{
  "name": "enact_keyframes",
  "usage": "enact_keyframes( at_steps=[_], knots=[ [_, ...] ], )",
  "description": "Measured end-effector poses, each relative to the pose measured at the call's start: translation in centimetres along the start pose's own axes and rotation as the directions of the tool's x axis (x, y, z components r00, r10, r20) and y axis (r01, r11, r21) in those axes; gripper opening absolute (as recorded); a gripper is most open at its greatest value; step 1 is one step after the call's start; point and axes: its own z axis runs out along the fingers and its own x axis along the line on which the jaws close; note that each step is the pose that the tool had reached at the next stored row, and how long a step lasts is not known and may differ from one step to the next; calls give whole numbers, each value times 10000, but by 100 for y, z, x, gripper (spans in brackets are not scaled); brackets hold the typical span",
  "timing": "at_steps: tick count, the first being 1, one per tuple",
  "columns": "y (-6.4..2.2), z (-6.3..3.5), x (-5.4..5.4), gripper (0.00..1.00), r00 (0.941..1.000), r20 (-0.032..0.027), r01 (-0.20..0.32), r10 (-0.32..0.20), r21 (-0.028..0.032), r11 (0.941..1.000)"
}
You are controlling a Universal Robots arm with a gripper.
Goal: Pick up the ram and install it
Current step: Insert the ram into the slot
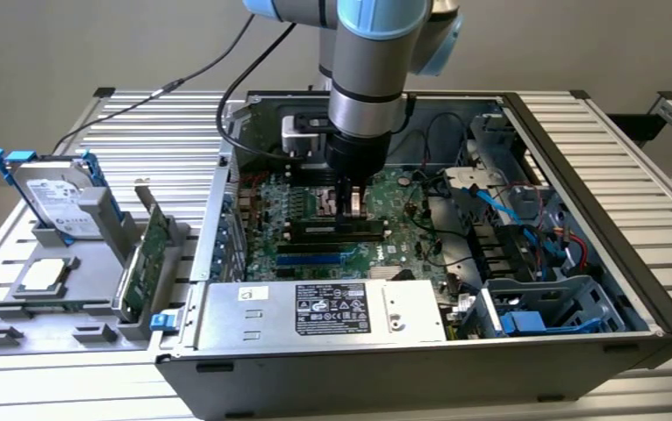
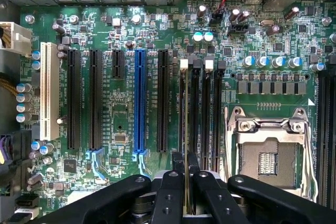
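table: ribbed aluminium
pc case: open; motherboard, power supply inside, label unreadable
tray: beside pc case, holds hard drive
gripper: inside pc case, fingers clamped on ram

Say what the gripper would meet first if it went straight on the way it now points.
The gripper, fingers shut on the ram, points down at the motherboard. The ram would probably reach a black memory slot first; the gap is unclear.
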Motion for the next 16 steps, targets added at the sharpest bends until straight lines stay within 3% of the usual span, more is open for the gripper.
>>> enact_keyframes(
  at_steps=[8, 16],
  knots=[
    [0, 7, 0, 14, 10000, -48, -3, 3, 0, 10000],
    [-1, 13, -1, 14, 10000, -50, -3, 3, 1, 10000]
  ],
)
